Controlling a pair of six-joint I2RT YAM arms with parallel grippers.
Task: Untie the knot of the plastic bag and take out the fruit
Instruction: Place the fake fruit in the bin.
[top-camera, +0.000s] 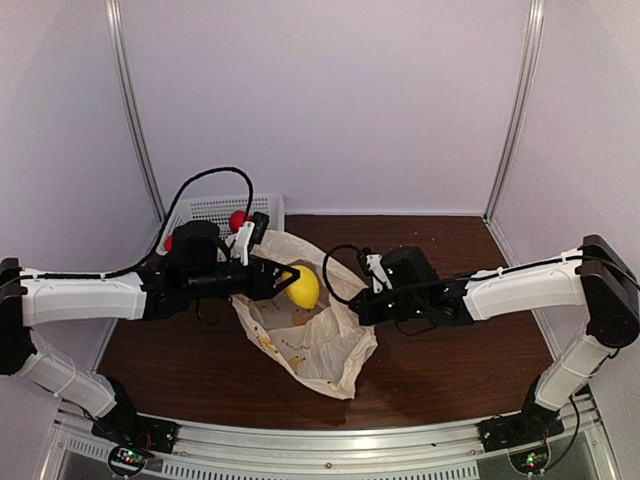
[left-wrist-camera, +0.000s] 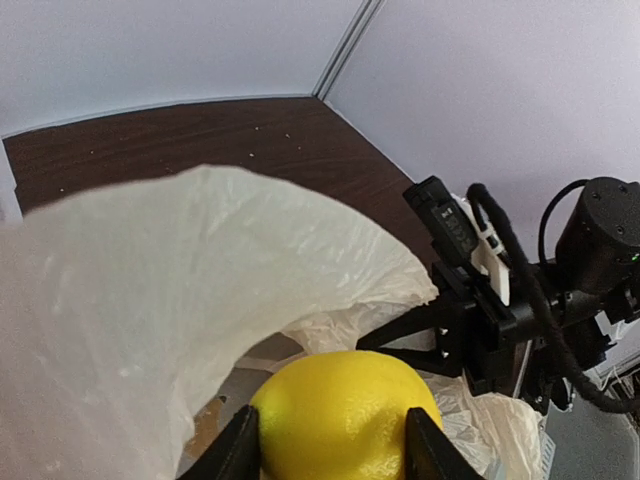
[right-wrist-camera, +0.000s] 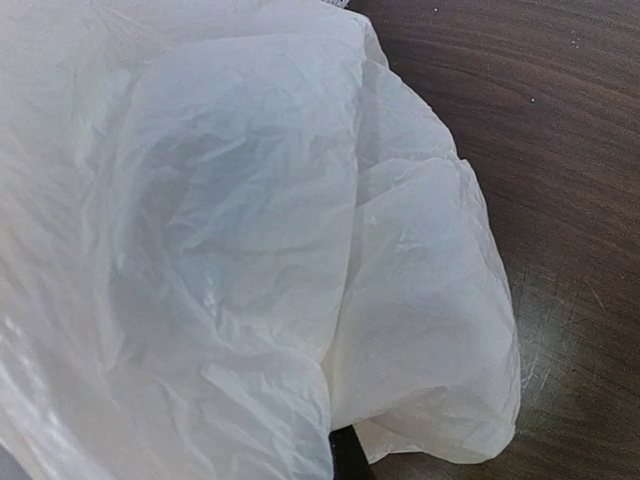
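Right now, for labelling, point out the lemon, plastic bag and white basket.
lemon (left-wrist-camera: 340, 415), left wrist view, upper skin.
plastic bag (top-camera: 312, 350), top external view, printed side.
white basket (top-camera: 215, 209), top external view, perforated wall.

Top external: high behind bases, looking down on table (top-camera: 450, 350). Left wrist: close, facing right gripper (left-wrist-camera: 400, 338). Right wrist: nearly against plastic bag (right-wrist-camera: 250, 230), shared by all three.

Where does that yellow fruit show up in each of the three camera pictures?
Top external: yellow fruit at centre, in the left gripper, by the plastic bag.
Left wrist: bottom centre, between the fingers.
Right wrist: not in it.
Shared landmark: the plastic bag.
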